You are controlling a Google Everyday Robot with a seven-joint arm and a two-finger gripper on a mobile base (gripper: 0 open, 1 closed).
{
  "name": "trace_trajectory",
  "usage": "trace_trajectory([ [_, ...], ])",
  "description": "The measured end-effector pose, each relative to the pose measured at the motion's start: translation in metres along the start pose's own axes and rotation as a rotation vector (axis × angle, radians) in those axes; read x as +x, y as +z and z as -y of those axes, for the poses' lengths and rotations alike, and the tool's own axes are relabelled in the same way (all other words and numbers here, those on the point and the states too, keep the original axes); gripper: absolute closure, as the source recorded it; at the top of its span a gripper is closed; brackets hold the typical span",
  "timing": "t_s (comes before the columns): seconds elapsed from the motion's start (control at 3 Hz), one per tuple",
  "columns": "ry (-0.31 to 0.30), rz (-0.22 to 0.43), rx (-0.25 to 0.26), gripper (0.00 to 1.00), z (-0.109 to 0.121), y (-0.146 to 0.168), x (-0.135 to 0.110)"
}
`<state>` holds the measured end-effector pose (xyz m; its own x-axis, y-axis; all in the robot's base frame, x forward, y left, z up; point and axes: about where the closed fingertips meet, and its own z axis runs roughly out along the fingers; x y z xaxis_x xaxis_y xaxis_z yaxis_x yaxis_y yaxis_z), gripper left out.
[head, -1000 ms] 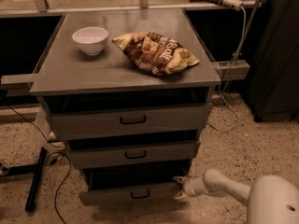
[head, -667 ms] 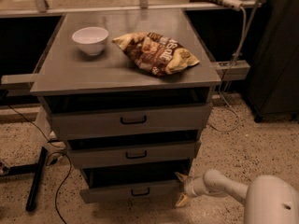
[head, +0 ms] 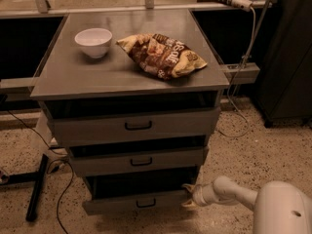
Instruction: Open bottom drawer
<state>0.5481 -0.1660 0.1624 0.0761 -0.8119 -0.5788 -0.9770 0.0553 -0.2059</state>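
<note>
The bottom drawer (head: 139, 202) is the narrowest grey front, low on the cabinet, with a small black loop handle (head: 146, 203). It stands pulled out a little, with a dark gap above its front. My gripper (head: 188, 195) is at the drawer's right end, close to the floor. It reaches in from the right on a white arm (head: 229, 191). Its fingers (head: 187, 186) are spread, one above and one below the front's right edge. I cannot tell whether they touch the front.
The mid-width drawer (head: 139, 161) and the widest drawer (head: 136, 126) sit above, both slightly out. A white bowl (head: 93, 42) and a chip bag (head: 163, 55) lie on the cabinet top (head: 68, 79). A black stand leg (head: 36, 189) and cables lie on the floor at left.
The gripper dipped slightly and came back beside the bottom drawer's right end. The drawers look the same.
</note>
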Motion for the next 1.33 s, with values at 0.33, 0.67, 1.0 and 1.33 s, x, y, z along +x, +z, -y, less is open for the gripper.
trace_trajectory([
  [0.33,0.000,0.000,0.000,0.77,0.0018,-0.0073,-0.0053],
  [0.67,0.000,0.000,0.000,0.99,0.0032,-0.0123,-0.0091],
  [1.0,0.000,0.000,0.000,0.00,0.0032,-0.0124,-0.0091],
  [1.33,0.000,0.000,0.000,0.00,0.0031,-0.0123,-0.0091],
])
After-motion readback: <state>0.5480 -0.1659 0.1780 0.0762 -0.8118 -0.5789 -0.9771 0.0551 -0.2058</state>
